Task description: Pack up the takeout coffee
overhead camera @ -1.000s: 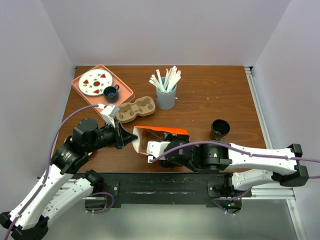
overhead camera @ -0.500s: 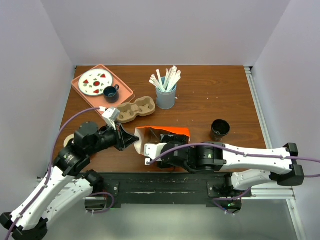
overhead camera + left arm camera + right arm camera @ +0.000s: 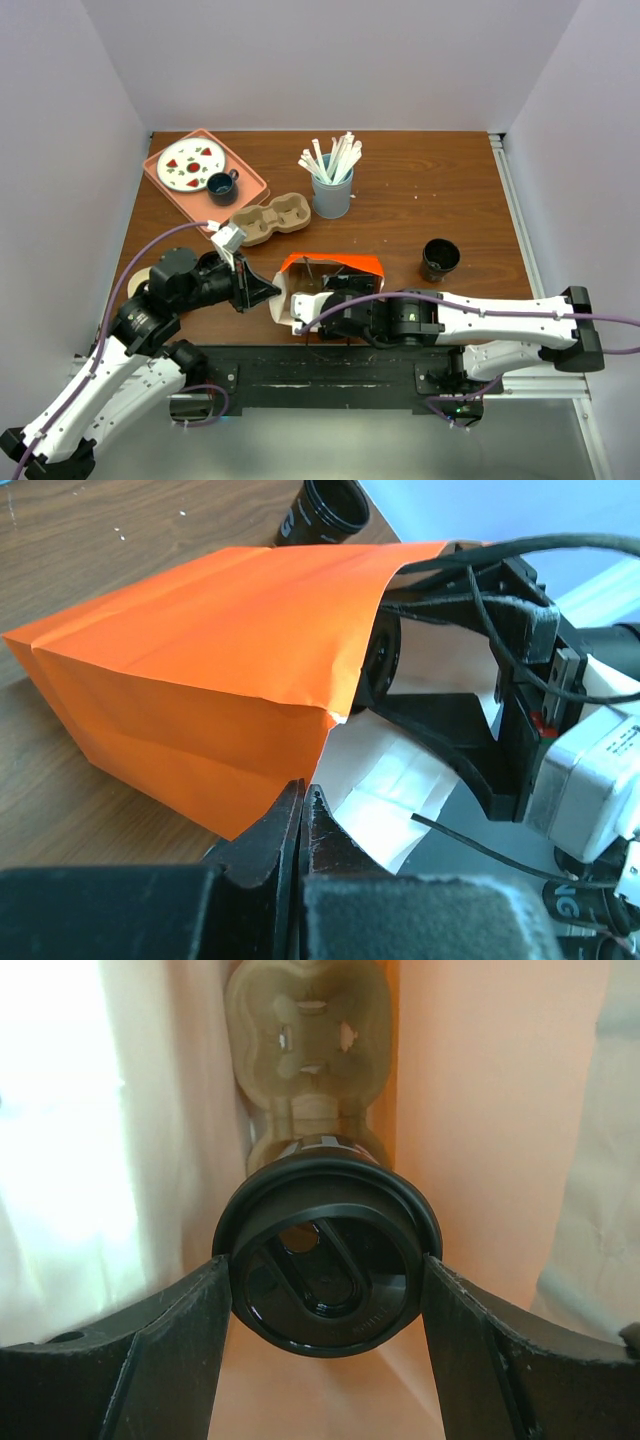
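We take this for a robotics lab test cell: plain pale walls (image 3: pixel 330 60) box in a wooden table (image 3: pixel 430 190) on three sides. A white left arm (image 3: pixel 110 370) and right arm (image 3: pixel 500 315) stand at a black metal rail (image 3: pixel 330 378), trailing purple cables (image 3: pixel 620 320). The pink tray (image 3: pixel 163 188), stirrer cup (image 3: pixel 332 197) and cardboard cup carrier (image 3: pixel 268 220) sit out like props (staged, we'd say).

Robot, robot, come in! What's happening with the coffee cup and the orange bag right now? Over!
Left gripper: jaws pinched on orange bag lip. Right gripper: jaws gripping coffee cup inside bag, cup carrier just beyond. Nothing seen blocking. Over.
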### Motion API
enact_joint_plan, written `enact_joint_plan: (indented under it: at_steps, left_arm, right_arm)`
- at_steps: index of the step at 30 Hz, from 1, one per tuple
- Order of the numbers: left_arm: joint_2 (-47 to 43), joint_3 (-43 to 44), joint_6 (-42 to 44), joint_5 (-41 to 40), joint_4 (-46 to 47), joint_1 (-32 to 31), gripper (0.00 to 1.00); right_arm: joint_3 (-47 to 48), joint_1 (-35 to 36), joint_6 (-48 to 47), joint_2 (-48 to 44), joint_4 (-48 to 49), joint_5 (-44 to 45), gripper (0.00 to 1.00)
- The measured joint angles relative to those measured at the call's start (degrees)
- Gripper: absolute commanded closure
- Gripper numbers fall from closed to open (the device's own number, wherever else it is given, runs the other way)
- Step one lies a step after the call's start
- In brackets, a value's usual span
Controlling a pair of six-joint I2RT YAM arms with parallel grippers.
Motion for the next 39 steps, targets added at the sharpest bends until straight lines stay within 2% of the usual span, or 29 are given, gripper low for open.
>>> enact_joint_plan:
  at_steps: [7,19,29,31,34,39]
  left_arm:
    - [0.2,0.0,1.1,1.5,-0.8,0.0,1.0]
    - [0.0,0.0,1.7,1.9,-1.5,0.0,1.0]
    - [0.5,0.0,4.4,3.2,-1.6,0.0,1.0]
    - [0.8,0.0,4.8,3.4,-1.6,0.0,0.96]
    - [1.3,0.0,5.4,3.3,-1.8,0.0,1.0]
    - [2.9,1.6,5.9,2.6,-3.3,0.0,1.0]
  right_arm:
    - [-2.6,-0.6,-1.5,1.2,3.8,2.8,0.7]
    - [-3.8,-5.1,-5.6,-1.1,7.4,1.0,0.7]
    - [-4.8,-5.4,-8.8,-0.4,9.8,0.6,0.71]
    - [-5.8,-5.4,-9.5,0.0,10.2,0.6,0.71]
    - [-6.6,-5.4,-10.0,0.9,10.4,0.6,0.71]
    - [-7.1,-5.4,-10.8,1.7,12.0,1.4,0.71]
